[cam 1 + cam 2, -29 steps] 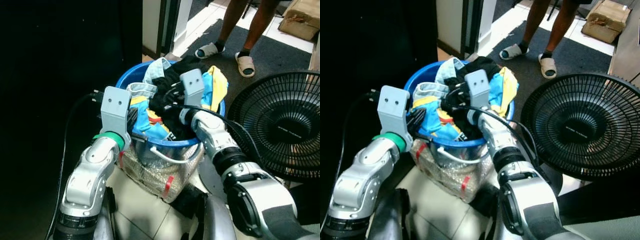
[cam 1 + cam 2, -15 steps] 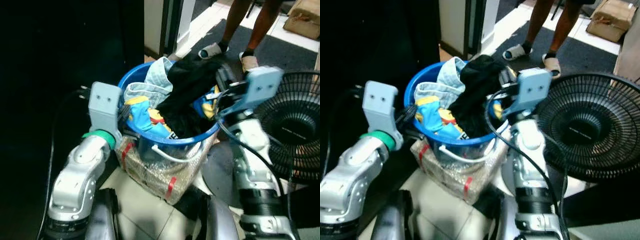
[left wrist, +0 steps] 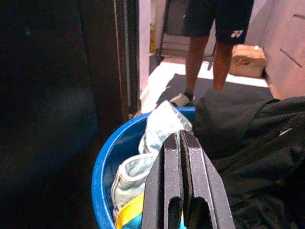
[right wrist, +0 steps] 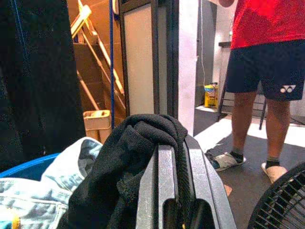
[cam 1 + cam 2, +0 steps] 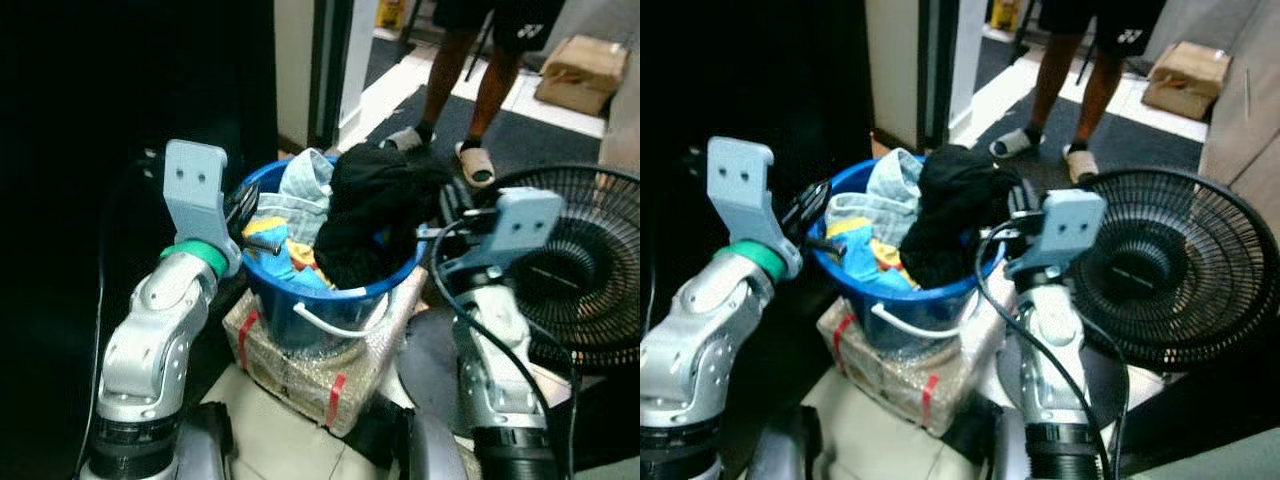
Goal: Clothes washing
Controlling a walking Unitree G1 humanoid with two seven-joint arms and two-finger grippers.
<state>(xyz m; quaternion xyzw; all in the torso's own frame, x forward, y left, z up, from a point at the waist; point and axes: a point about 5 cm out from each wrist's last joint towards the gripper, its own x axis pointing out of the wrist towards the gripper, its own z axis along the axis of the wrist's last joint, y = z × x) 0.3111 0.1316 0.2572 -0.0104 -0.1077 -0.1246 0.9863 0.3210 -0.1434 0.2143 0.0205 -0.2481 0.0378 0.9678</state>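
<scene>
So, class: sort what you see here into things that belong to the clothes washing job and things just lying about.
Part of the job:
blue tub
black garment, pinched by the right gripper
pale blue clothes
left gripper, shut at the tub's rim

Just lying about:
black fan
cardboard box
wrapped bundle under the tub
person's legs

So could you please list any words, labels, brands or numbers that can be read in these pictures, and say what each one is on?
No text reads with certainty.
White logo on the person's dark shorts: a brand mark, letters too small to read.
Print on the fan hub: too blurred to read.
Yellow container by the doorway: no legible label.
</scene>
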